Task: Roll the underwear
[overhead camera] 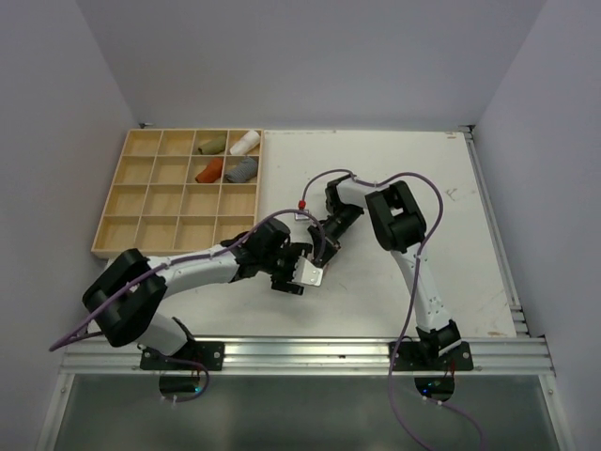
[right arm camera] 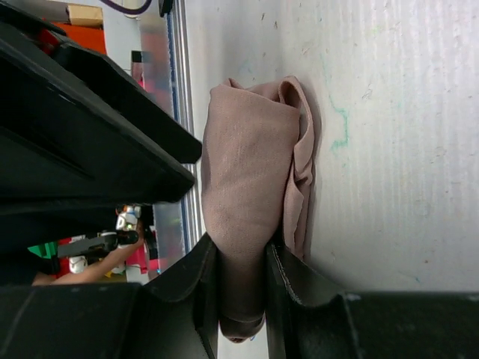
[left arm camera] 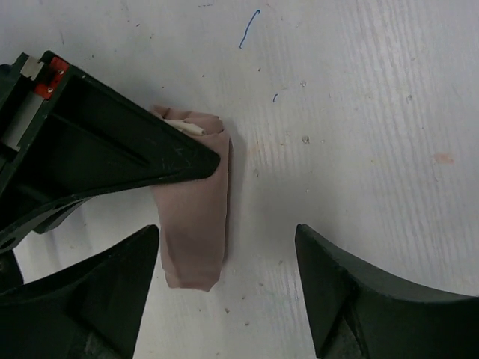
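- Beige-pink underwear roll (right arm camera: 247,187): the lower end is pinched between the right gripper's (right arm camera: 239,250) fingers, which cover its sides there. In the left wrist view, its upper left corner lies behind one right finger (left arm camera: 135,153). From above, both wrists cover nearly all of it.
- Left gripper fingers (left arm camera: 359,292): spread apart, bases cut off by the bottom edge.
- Partitioned wooden tray (overhead camera: 169,131): holds four rolled cloths, green (overhead camera: 211,144), white (overhead camera: 245,142), rust-orange (overhead camera: 208,170) and grey (overhead camera: 241,170). They are too small to tell the garment type.
- Background beyond the table edge (right arm camera: 97,250): blurred colours, unreadable.
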{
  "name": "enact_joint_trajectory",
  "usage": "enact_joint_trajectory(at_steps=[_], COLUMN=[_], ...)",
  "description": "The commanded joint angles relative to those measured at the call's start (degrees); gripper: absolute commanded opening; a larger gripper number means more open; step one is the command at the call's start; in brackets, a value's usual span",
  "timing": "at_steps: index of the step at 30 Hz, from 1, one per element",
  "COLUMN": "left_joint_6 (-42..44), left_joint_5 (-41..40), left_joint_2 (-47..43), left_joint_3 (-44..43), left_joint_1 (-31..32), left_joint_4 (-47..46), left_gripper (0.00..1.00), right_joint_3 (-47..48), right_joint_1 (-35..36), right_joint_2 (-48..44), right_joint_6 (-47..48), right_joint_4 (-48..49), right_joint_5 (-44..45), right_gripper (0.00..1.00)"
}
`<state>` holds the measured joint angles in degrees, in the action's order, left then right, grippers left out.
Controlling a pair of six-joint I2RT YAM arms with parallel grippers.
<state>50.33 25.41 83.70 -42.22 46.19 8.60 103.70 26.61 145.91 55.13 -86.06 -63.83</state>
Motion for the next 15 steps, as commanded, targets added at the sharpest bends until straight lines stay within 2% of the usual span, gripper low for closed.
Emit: enact_joint_trajectory(at_steps=[1, 6, 9, 10, 15], left_joint_6=[1.7, 1.27, 0.31, -0.31, -0.4], left_joint_5=[-0.97, -2.03, -3.08, -3.69, -1.51], left_joint_2=[3.83, 10.07, 14.2, 16.3, 21.41], left_joint_3=[-1.29, -2.6, -4.97, -6.2, -13.76], left_joint_1=[1.26, 1.71, 1.88, 1.97, 2.32], left_joint_4=[-9.64, -11.41, -9.66, -6.61, 2.81], left_gripper=[0.75, 0.68, 0.58, 0.54, 0.46], right_joint_3=[-1.39, -2.8, -3.85, -4.12, -5.96], right_joint_1=[-0.94, -1.65, -1.65, -1.65, -1.65], right_joint_2=[7.72, 8.61, 8.69, 8.87, 7.91], right_joint_6=[-0.29, -1.35, -1.43, -1.43, -1.17], right_joint_4=[-4.82, -4.64, -4.55, -4.55, -4.55], right_joint_5=[0.21, -2.78, -3.93, -4.1, -6.48], right_gripper=[0.0, 0.0, 0.0, 0.0, 0.0])
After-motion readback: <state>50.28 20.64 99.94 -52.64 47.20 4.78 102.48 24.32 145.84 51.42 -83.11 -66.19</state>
